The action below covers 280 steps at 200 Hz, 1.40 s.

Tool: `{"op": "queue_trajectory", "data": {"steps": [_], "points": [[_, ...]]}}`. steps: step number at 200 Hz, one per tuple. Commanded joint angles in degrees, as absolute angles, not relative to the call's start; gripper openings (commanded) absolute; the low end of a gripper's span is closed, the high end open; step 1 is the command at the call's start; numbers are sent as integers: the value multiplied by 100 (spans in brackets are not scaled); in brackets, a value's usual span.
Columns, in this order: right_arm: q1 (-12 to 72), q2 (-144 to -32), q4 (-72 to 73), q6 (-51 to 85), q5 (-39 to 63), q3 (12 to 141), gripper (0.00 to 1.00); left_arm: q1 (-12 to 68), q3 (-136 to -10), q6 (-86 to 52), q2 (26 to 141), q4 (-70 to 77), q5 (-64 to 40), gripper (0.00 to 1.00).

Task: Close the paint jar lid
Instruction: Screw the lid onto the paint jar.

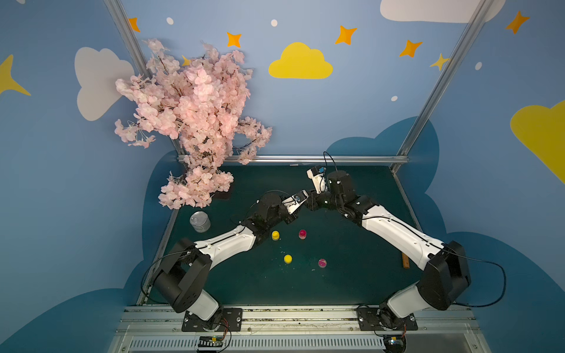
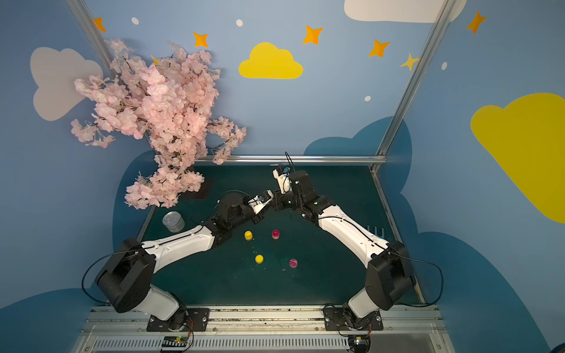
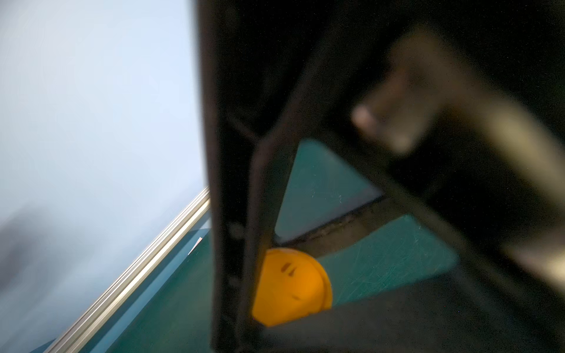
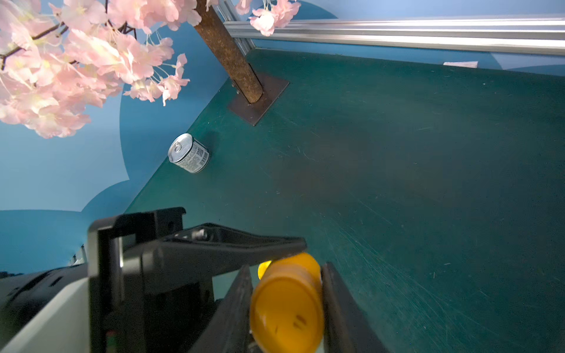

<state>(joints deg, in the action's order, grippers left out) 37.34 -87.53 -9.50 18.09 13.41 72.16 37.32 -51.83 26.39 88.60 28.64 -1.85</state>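
Yellow paint jar (image 4: 287,314) is up in the air, not on the desk (image 1: 351,275). The right claw (image 4: 286,267) is grasping it, with one black finger pressed on each side of the jar.

The left claw (image 4: 284,244) has its fingers apart, around the far end of the jar. The left wrist view is blurry. It shows a round yellow face (image 3: 290,287) next to dark fingers. I cannot tell if that claw is pinching the lid or only touching it. I also cannot tell which end of the jar is the lid.

In both top views the two claws meet in the middle of the frame, and the arms hide the jar there. Just below them on the green desk stand a spare yellow pot (image 1: 275,235) and a pink pot (image 1: 302,234). A tin can (image 1: 200,221) stands to the left of the frame.

I think the step in hand is passing the jar from the right claw to the left claw. Next, the right claw should hold the jar firm and not let it slip. The left claw should close on the jar and take it over. If the lid later goes on crooked, it will not close.
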Motion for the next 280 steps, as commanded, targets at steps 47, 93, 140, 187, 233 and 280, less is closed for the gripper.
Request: {"op": "queue_trajectory", "data": {"steps": [47,93,140,187,233,280], "points": [[3920,-7962,-1326,1770,924,6495,75,3865,-5346,2482,8613,3482,-474,25],[3851,-7412,-1422,1854,692,5989,79,3372,-5149,1864,8286,2973,-756,26],[3586,-6878,-1352,1165,1118,5676,79,2553,-4788,1118,7726,2555,-2973,27],[3277,-6480,-1106,-30,2635,5695,79,2260,-5094,1778,7407,926,-5418,29],[3050,-6283,-672,-899,4737,5709,74,2238,-5476,1723,7745,208,-6817,28],[3067,-6864,-694,-819,5713,6152,69,2285,-5487,1615,7895,400,-6913,27]]}}
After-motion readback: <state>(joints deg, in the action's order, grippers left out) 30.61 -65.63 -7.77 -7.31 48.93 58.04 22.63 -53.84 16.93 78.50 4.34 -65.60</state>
